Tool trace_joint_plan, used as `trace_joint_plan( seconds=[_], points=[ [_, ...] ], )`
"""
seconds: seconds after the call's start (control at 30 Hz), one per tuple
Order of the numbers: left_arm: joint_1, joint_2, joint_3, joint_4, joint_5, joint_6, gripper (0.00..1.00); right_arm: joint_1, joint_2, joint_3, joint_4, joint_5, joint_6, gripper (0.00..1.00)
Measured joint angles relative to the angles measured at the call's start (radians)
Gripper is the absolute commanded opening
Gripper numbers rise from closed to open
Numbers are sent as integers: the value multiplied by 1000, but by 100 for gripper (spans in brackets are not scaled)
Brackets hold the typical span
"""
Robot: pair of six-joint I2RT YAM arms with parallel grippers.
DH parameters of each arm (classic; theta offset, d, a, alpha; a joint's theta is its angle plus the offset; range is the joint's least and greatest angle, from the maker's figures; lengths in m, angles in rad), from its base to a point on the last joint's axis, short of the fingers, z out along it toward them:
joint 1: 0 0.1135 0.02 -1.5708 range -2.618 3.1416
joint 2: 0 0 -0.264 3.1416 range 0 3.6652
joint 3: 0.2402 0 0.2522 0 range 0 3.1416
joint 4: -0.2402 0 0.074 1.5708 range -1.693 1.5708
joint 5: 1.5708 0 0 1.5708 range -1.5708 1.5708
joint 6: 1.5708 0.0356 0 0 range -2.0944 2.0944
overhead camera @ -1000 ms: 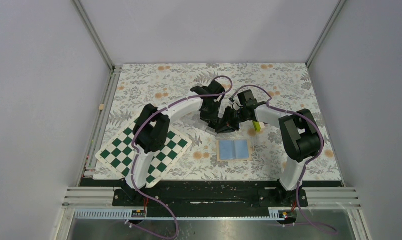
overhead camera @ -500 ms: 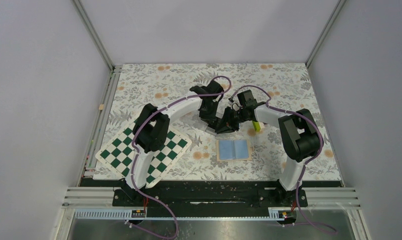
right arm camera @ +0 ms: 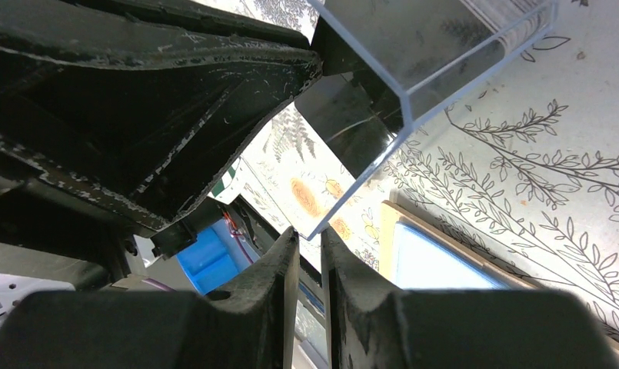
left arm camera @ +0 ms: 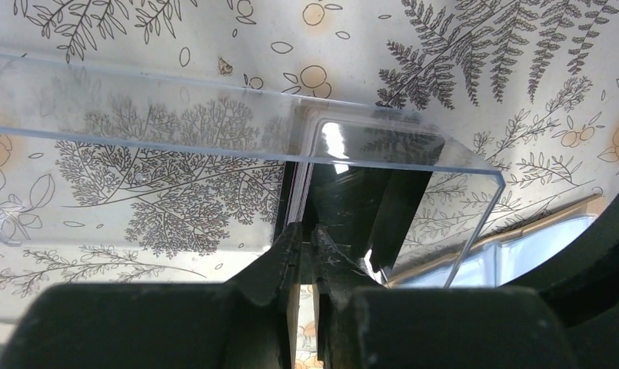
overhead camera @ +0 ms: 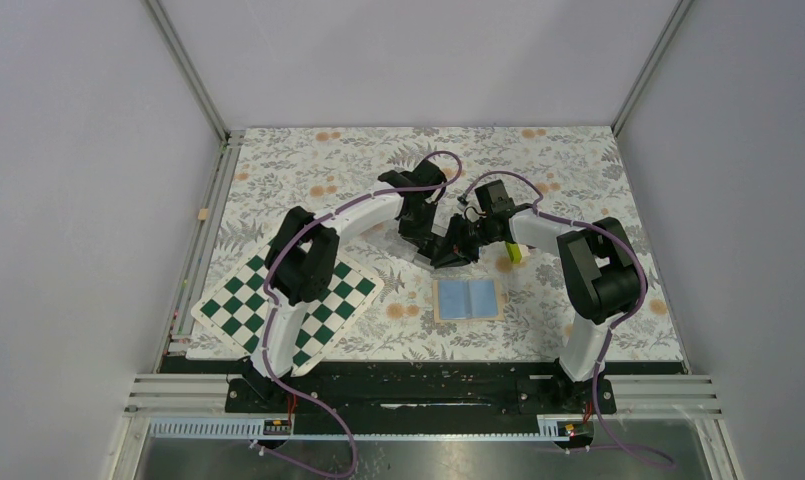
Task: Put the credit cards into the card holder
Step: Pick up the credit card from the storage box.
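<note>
The credit cards (left arm camera: 344,177) stand as a dark stack on edge inside a clear plastic box (left arm camera: 214,115). In the left wrist view my left gripper (left arm camera: 307,229) reaches into the box, its jaws shut on the edge of one dark card. My right gripper (right arm camera: 309,232) is shut on a corner of the clear box's wall (right arm camera: 414,46), with the dark cards (right arm camera: 344,115) visible through it. The card holder (overhead camera: 468,298) lies open on the table, blue lining up, just in front of both grippers (overhead camera: 436,250) (overhead camera: 458,246). Its tan edge and blue lining (right arm camera: 437,265) show close by in the right wrist view.
A green-and-white chequered board (overhead camera: 288,305) lies at the front left under the left arm. A yellow-green and purple block (overhead camera: 514,250) sits right of the grippers. The floral table cover (overhead camera: 328,170) is fenced by a metal frame and grey walls.
My left gripper's jaws have closed onto a card in the box. Both arms have hardly moved, and the right gripper keeps its hold on the box.
</note>
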Motion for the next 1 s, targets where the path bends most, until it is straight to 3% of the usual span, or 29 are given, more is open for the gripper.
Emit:
trace_joint_plan(
  seconds=[0.43,1.0],
  points=[
    [0,-23,0,1,7,0,8,0,0,0,-2,0,0,23],
    [-1,-53,0,8,66,18,17,0,0,0,-2,0,0,23]
  ],
)
